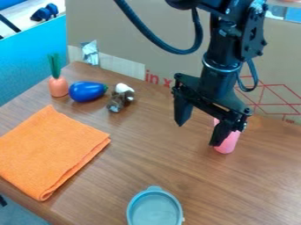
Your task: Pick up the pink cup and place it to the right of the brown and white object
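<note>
Near the back edge of the table [141, 160], a pink object [225, 147] partly hidden behind one finger [220, 134] of the open, empty gripper [197, 135]. Cannot tell whether touching. Well apart, toward the left corner, a blue eggplant [87, 92].

Cardboard [117, 28] (red lines [276, 103] on it) stands behind the wooden table [159, 154], beside a blue panel [32, 61].
</note>
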You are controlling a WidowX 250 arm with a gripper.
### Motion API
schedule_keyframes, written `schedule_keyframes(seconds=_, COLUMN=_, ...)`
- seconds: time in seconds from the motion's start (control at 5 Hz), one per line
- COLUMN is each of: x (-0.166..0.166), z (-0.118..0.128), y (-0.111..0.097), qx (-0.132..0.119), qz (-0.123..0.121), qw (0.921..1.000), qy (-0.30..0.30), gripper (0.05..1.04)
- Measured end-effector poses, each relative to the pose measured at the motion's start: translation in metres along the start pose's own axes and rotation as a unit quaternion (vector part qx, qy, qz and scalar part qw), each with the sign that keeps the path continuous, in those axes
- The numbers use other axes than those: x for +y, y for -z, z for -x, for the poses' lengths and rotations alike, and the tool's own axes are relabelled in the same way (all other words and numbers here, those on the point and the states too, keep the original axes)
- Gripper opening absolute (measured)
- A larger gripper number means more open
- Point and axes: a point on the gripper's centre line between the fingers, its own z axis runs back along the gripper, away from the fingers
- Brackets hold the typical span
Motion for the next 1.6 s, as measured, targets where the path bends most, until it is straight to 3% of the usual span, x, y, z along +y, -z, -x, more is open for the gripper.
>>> schedule_keyframes(seconds=0.2, x=-0.001, z=0.003, y=0.011, qx=0.017, qz=-0.002, qw=0.9999, qy=0.0, gripper=1.005)
schedule_keyframes(seconds=0.6, x=0.009, z=-0.04, y=-0.002, qx=-0.021, qz=0.035, qw=0.9991, qy=-0.014, gripper=1.005)
schedule_keyframes(seconds=0.8, x=0.015, z=-0.053, y=-0.005, qx=-0.028, qz=0.036, qw=0.9986, qy=-0.026, gripper=1.005)
schedule_keyframes(seconds=1.2, x=0.024, z=-0.069, y=0.014, qx=0.008, qz=0.001, qw=0.9994, qy=-0.035, gripper=1.005)
schedule_keyframes(seconds=1.6, x=0.031, z=-0.075, y=0.028, qx=0.031, qz=-0.011, qw=0.9986, qy=-0.042, gripper=1.005)
